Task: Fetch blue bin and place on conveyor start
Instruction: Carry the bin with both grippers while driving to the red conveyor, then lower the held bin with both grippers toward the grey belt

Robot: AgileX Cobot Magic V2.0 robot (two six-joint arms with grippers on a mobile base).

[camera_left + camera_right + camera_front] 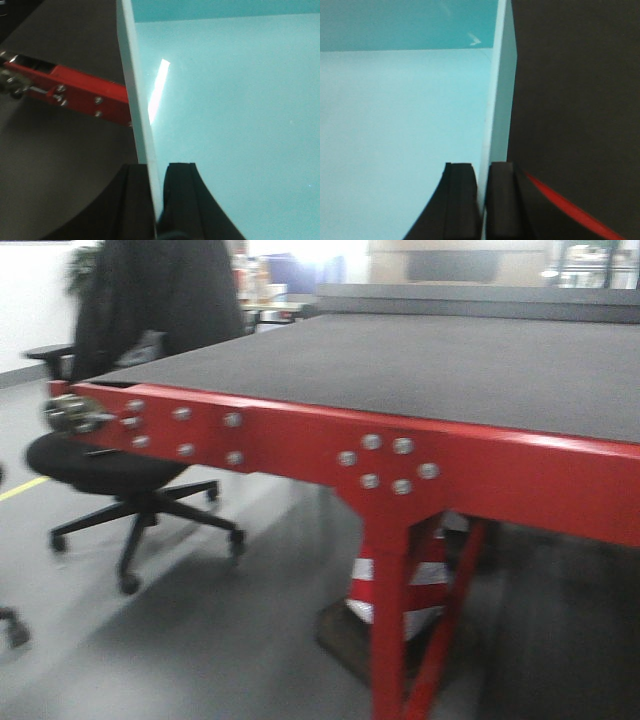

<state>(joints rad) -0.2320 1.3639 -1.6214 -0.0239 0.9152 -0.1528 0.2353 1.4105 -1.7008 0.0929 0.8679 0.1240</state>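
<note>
Both left claw (156, 171) and right claw (483, 170) seemingly pinch blue bin (225, 125) walls.

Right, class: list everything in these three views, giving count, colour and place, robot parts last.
belt: one, dark grey, conveyor top
frame: one, red, edging belt, with legs
bolts: two clusters, silver, on frame's side
chair: one, black, floor left of conveyor
coat: one, dark, over chair back
cone: one, red-white, under conveyor behind leg
bin: one, pale cyan, both wrist views, held by its walls
left gripper: one, black, shut on bin wall
right gripper: one, black, shut on bin wall
</note>
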